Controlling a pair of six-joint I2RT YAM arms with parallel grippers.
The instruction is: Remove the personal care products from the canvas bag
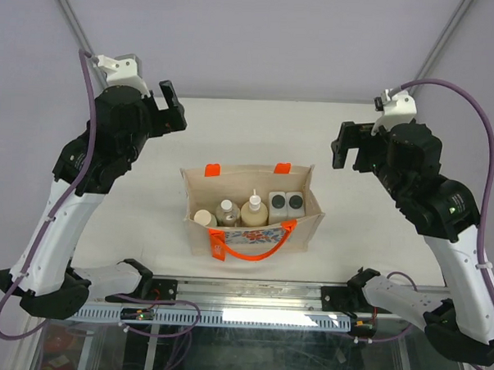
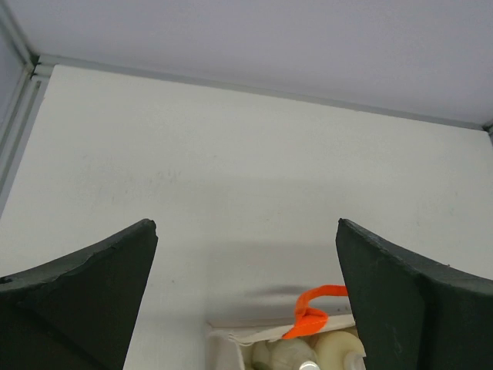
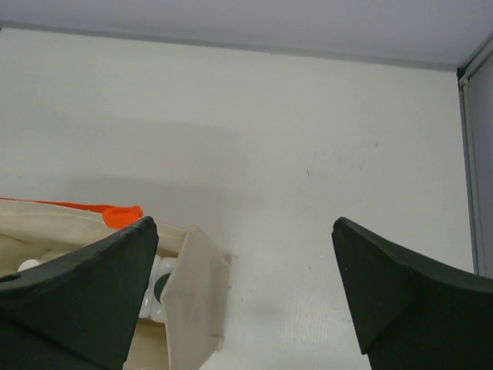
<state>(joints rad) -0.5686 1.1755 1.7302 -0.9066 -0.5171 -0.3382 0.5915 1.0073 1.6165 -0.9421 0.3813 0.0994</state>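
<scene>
The desk (image 1: 148,193) is white. The canvas bag (image 1: 307,224) stands in the middle of it, a bit closer to the near edge than to the far edge. It is well apart from the left and right edges. The bag is open at the top. The side with flowers faces the near edge, and an orange handle (image 1: 252,249) hangs down over that side.

All five bottles stand up inside the bag in a row. At the left end is the beige bottle (image 1: 204,218) with a round cap. Next to it is the clear bottle (image 1: 227,211). Then comes the cream bottle (image 1: 254,211) with a pointy top. At the right end are the two white square bottles (image 1: 286,203) with dark caps, side by side.

The left gripper (image 1: 173,108) hangs in the air toward the far left corner. Its jaws are wide open and hold nothing. The right gripper (image 1: 345,145) hangs in the air toward the far right corner. Its jaws are wide open too, with nothing between them. Neither gripper touches the bag or any bottle.

From the right wrist, the right end of the bag shows by one finger (image 3: 85,293).
</scene>
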